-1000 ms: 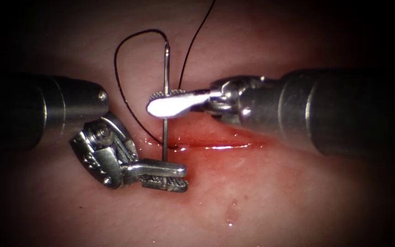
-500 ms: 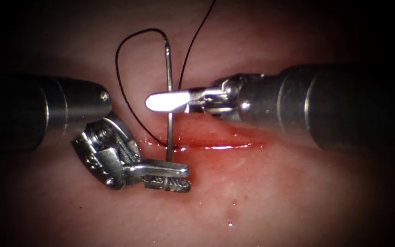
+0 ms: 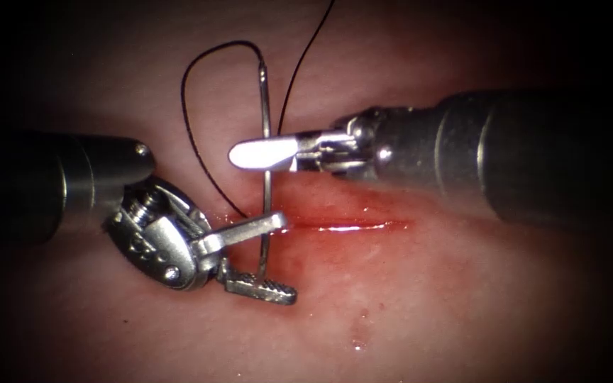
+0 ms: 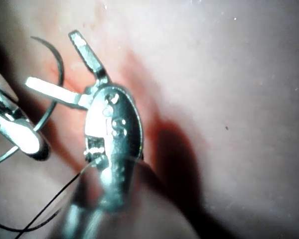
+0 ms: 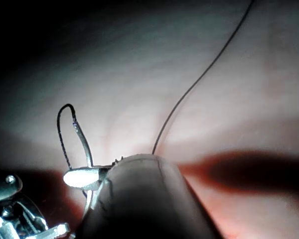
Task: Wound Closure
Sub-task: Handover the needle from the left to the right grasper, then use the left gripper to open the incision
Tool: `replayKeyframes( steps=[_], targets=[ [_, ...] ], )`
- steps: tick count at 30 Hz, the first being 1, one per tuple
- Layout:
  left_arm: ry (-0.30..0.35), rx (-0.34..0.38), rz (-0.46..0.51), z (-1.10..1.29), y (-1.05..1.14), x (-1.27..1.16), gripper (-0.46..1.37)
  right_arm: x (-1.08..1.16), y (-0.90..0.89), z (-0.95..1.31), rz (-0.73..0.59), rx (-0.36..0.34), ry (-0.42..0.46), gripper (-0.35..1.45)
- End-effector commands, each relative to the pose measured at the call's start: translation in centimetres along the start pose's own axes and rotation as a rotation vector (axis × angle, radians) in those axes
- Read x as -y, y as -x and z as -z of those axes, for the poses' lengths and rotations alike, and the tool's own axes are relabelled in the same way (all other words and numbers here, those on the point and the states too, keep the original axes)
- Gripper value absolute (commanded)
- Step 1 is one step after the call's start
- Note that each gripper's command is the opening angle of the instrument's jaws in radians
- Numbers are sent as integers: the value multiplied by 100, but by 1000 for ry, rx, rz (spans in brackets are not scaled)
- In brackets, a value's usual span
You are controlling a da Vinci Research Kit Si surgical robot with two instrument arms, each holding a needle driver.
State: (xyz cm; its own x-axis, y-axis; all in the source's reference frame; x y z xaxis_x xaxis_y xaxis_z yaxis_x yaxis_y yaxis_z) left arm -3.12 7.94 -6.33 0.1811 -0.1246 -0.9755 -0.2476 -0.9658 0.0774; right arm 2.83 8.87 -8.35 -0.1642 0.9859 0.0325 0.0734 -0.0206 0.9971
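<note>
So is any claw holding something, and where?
The right tool holds the needle around mid-curve, above the cut. The left tool is open, holding nothing.

The tissue (image 3: 420, 312) carries everything here. A horizontal cut (image 3: 342, 225) runs across it, red fluid (image 3: 321, 213) pooled along the cut, and black thread (image 3: 191, 142) loops on the surface above the cut's left end.

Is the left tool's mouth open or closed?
Open: the left tool has jaws spread wide either side of the needle, gripping nothing.

Both grippers, left (image 3: 267, 259) and right (image 3: 262, 153), are shiny metal; needle (image 3: 266, 120) polished steel; tissue (image 3: 427, 298) wet, glossy; thread (image 3: 196, 152) matt.
</note>
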Motion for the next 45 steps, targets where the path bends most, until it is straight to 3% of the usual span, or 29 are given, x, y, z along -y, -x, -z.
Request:
replayKeyframes(
  steps=[1, 6, 11, 14, 17, 18, 24, 25, 29, 31, 32, 36, 39, 40, 45],
  targets=[
    [1, 0, 14, 2, 0, -2, 61, 0, 0, 2, 16, -16, 11, -35],
    [3, -2, 66, 5, -1, -4, 48, -1, -12, 14, 69, -55, 33, -35],
    [-3, 5, 95, 12, -1, -5, 48, 1, -17, 24, 101, -61, 28, -35],
    [-5, 6, 167, 20, -1, -2, 42, 4, -21, 33, 158, -60, 21, -35],
    [-28, 23, 220, 24, -1, 0, 37, 6, -21, 37, 197, -58, 25, -35],
    [-74, 59, 239, 30, -1, 4, 39, 7, -23, 41, 218, -55, 28, -35],
    [-117, 104, 243, 37, -1, 11, 36, 11, -24, 49, 320, -59, 44, -35],
    [-120, 124, 247, 39, -1, 15, 27, 12, -25, 51, 349, -61, 55, -35],
    [-93, 229, 249, 41, -1, 24, 32, 17, -24, 53, 398, -54, 102, -35],
    [-76, 318, 248, 43, -3, 29, 23, 21, -22, 55, 436, -53, 107, -35],
    [-74, 328, 248, 43, -4, 29, 20, 21, -22, 55, 442, -53, 108, -35],
    [-31, 511, 252, 43, -6, 32, 4, 28, -19, 56, 492, -51, 121, -35],
    [-3, 575, 255, 43, -6, 32, -2, 33, -19, 56, 533, -63, 118, -35],
    [9, 594, 251, 43, -6, 32, -20, 35, -20, 56, 548, -71, 116, -35],
    [58, 658, 280, 43, -6, 32, -35, 43, -22, 55, 624, -79, 118, -35]
  ],
)
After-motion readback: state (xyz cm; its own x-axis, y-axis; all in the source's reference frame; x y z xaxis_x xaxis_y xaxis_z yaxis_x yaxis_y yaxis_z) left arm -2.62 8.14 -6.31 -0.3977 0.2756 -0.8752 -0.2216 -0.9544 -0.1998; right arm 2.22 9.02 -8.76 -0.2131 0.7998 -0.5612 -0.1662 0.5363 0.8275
